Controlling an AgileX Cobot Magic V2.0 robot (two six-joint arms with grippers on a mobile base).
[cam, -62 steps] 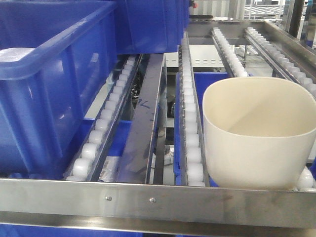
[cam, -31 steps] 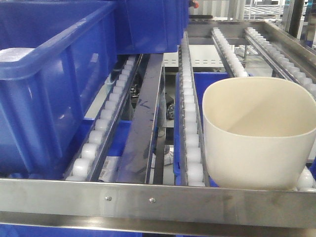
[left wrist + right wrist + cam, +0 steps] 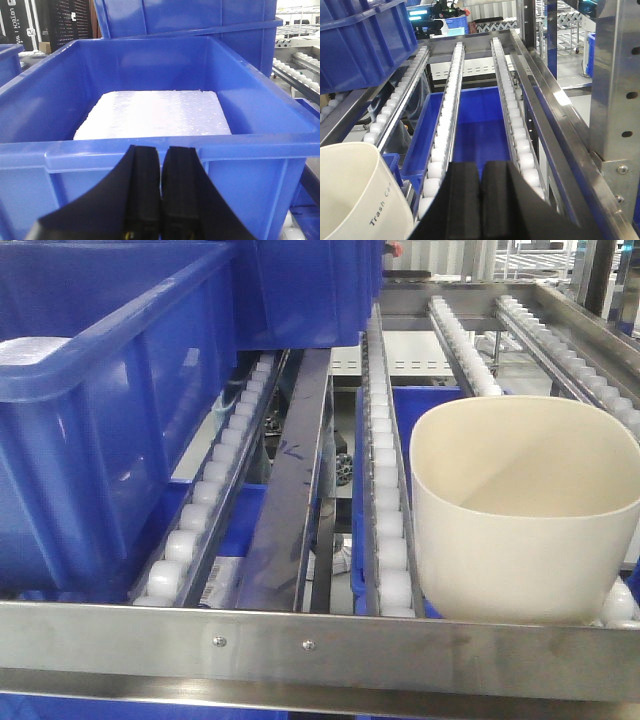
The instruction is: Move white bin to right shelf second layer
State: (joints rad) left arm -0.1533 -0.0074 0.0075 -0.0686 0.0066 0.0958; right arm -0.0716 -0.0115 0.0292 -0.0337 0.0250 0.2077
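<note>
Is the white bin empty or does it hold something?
Empty: the front view shows the white bin with only bare cream walls and floor inside.

Cropped and hidden bits
White bin (image 3: 360, 192) cut by frame edge left of right gripper (image 3: 481, 200) fingers; bin base hidden behind front bar (image 3: 320, 648).

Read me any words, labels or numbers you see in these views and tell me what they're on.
"Trash Ca", cut off by the curve: on the cream-white plastic bin.
"UBTECH", running vertically: on black boxes behind the big blue plastic crate.
Sticker below the roller rails: too blurred to read.
</note>
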